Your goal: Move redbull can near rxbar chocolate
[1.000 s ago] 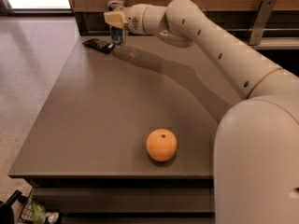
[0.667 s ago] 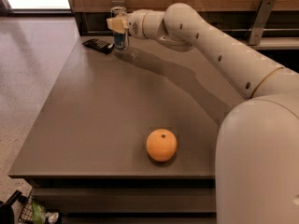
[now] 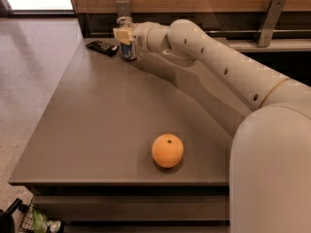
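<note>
The redbull can (image 3: 128, 50) is slim, silver and blue, and stands upright at the far left part of the table (image 3: 97, 120). Its base is at or just above the surface. My gripper (image 3: 123, 35) is at the end of the long white arm (image 3: 214, 57) and is shut on the can's upper half. The rxbar chocolate (image 3: 102, 47) is a flat dark bar lying just left of the can, a small gap away.
An orange (image 3: 167, 150) sits near the table's front edge. A wooden wall with metal brackets (image 3: 268, 21) runs behind the table. The robot's white body (image 3: 272, 174) fills the lower right. Floor lies to the left.
The gripper has lowered the can toward the table and a little to the right. It stays beside the dark bar. The orange has not moved.
</note>
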`<state>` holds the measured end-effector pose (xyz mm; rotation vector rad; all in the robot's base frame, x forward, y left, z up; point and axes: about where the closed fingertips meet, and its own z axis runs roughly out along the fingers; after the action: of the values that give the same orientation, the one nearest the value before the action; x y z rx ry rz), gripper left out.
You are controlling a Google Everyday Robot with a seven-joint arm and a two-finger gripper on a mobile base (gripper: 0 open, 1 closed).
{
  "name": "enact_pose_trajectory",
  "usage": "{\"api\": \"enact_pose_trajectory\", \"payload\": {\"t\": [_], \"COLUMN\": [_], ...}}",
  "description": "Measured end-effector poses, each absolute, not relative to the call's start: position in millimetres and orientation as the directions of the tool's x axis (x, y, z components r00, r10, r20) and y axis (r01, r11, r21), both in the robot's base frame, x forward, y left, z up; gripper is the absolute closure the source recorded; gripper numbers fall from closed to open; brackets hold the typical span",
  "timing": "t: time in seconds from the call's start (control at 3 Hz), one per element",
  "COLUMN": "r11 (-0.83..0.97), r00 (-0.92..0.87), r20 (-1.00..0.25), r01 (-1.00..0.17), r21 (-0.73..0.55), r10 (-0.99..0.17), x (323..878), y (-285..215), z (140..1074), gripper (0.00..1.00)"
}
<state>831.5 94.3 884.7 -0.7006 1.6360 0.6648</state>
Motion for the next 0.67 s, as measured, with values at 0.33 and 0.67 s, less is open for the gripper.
{"api": "enact_pose_trajectory", "payload": {"t": [0.33,0.67], "r11": [0.658,0.657], "r00": [-0.143,-0.144], "r20": [-0.986,-0.986], "r01": [-0.751,-0.752], "r21": [0.050,0.050], "r10": [-0.089,-0.089], "x": [831.5,831.3], "y": [94.3,95.7], "z": [890.3,891.0], "gripper": [0.79,0.48]}}
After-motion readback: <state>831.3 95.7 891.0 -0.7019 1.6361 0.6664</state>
